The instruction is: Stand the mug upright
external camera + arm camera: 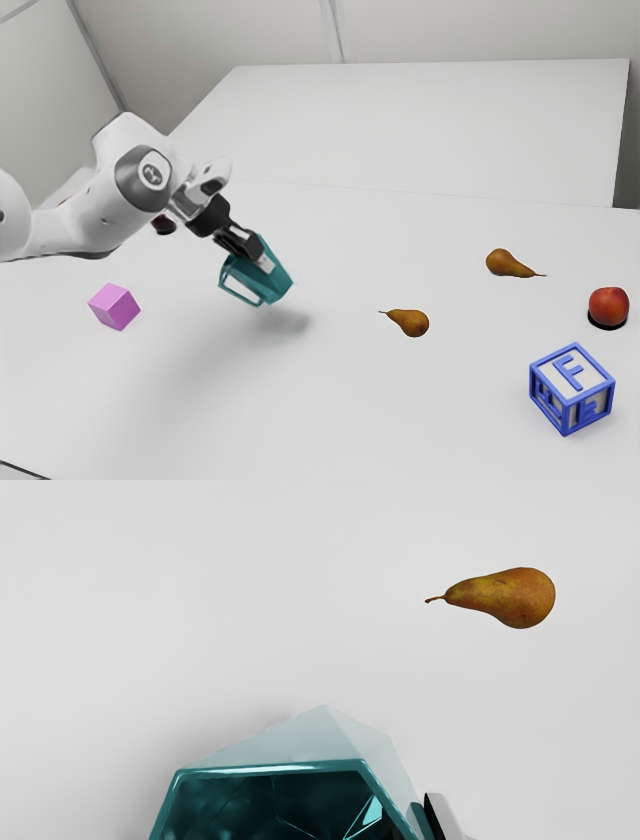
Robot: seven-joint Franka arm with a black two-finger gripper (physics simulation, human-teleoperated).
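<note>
The gripper [261, 262] holds the teal mug [277, 284] by its wall, tilted, with its handle toward the exterior view's left. A shadow lies on the table below it, and the mug appears raised off the surface. In the wrist view the faceted mug [300, 745] turns its dark open mouth toward the camera. The gripper [411, 824] has one finger outside the wall and a dark piece of the other inside the rim, so it is shut on the mug. The mug's lower part is partly hidden there.
One pear [411, 321] lies nearest the mug, also seen as the pear [510, 597] in the wrist view. Another pear [508, 264], a red fruit [608, 306] and a blue letter block [571, 388] are farther right. A pink cube [115, 306] and a dark round item [163, 225] are left.
</note>
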